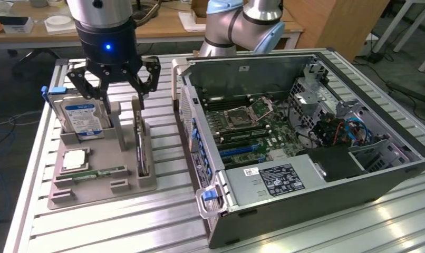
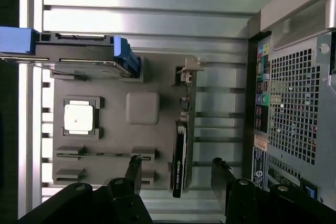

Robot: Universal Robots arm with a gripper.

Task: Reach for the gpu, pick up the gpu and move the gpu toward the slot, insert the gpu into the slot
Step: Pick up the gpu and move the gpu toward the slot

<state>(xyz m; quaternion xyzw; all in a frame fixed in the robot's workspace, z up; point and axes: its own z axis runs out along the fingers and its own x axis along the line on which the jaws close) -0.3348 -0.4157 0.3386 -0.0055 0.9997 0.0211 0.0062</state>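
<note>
Wrist view: gpu (image 2: pixel 181 140) stands under spread pincer (image 2: pixel 177 162).

The tool (image 1: pixel 121 100) is black, the tray (image 1: pixel 103 184) grey, the hard drive (image 1: pixel 73 103) silver with a white and blue label (image 1: pixel 82 120), the table (image 1: pixel 128 226) ribbed silver.

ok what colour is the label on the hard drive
Mostly white with some blue; the label shows best in the exterior view.

Desk (image 1: pixel 93 232): ribbed shiny metal.
Holder tray (image 2: pixel 157 85): matt grey plastic.
Computer case (image 1: pixel 318 200): dark matt metal.
Gpu (image 2: pixel 180 156): possibly glossy black plastic.
</note>
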